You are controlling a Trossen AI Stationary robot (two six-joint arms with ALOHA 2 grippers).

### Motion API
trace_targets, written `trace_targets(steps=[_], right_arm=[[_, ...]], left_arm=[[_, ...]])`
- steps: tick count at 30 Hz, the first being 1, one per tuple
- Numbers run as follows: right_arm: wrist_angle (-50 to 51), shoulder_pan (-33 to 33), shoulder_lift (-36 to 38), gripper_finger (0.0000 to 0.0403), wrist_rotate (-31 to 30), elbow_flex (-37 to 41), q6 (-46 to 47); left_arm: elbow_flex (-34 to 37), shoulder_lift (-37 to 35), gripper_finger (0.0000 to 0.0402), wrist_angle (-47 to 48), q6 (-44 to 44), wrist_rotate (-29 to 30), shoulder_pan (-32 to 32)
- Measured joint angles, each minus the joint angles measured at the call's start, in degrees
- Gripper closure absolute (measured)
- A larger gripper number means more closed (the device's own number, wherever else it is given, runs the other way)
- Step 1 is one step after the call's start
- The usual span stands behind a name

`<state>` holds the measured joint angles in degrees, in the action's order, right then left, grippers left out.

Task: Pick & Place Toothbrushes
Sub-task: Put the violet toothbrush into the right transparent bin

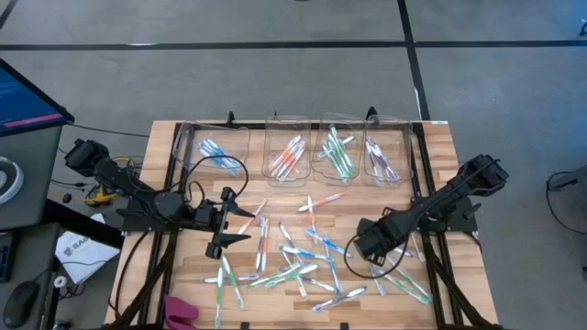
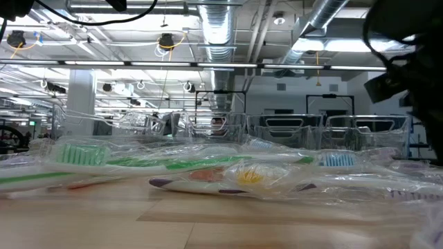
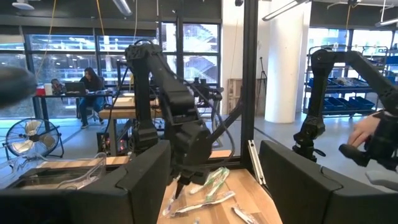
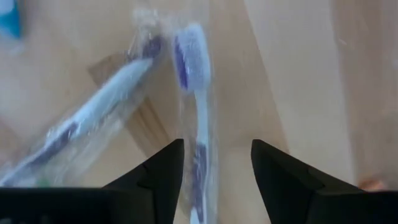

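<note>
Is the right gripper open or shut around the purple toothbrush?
Open. The right gripper has its two fingers apart, with the purple toothbrush lying on the table between them, not pinched.

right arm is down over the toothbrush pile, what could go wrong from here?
1. The right gripper straddles a purple toothbrush with its fingers apart; a second wrapped toothbrush lies right beside it, so closing might catch both.
2. The toothbrushes are in crinkly clear wrappers, so the fingers may pinch wrapper only and the brush could slip.
3. The loose pile overlaps; lifting one may drag others.
</note>
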<state>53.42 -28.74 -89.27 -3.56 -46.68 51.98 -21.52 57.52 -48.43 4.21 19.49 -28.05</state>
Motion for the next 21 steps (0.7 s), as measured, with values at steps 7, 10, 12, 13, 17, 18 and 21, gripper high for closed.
trace_targets(steps=[7,10,12,13,17,18,21], right_arm=[[-10.1,3.3,0.5,0.0218,3.0,6.1,-4.2],[-10.3,4.0,0.5,0.0225,3.0,6.7,-4.2],[-10.4,4.2,0.5,0.0234,3.0,6.8,-4.8],[-10.4,4.2,0.5,0.024,2.9,6.8,-5.2],[-10.8,4.2,0.4,0.0287,2.5,6.9,-5.4],[-10.8,4.2,0.4,0.0304,2.3,6.9,-5.5],[-10.8,4.2,0.4,0.0367,1.8,6.9,-5.9]], left_arm=[[0.0,0.0,0.0161,0.0,0.0,0.0,0.0],[0.0,0.0,0.0161,0.1,0.0,0.0,0.0],[0.0,0.0,0.0161,0.1,0.0,0.0,0.0],[0.0,0.0,0.0161,0.1,0.0,0.0,0.0],[0.0,0.0,0.0161,0.2,0.0,0.0,0.0],[0.0,0.0,0.0161,0.3,0.0,0.0,0.0],[0.0,0.0,0.0161,0.7,0.0,0.0,0.0]])
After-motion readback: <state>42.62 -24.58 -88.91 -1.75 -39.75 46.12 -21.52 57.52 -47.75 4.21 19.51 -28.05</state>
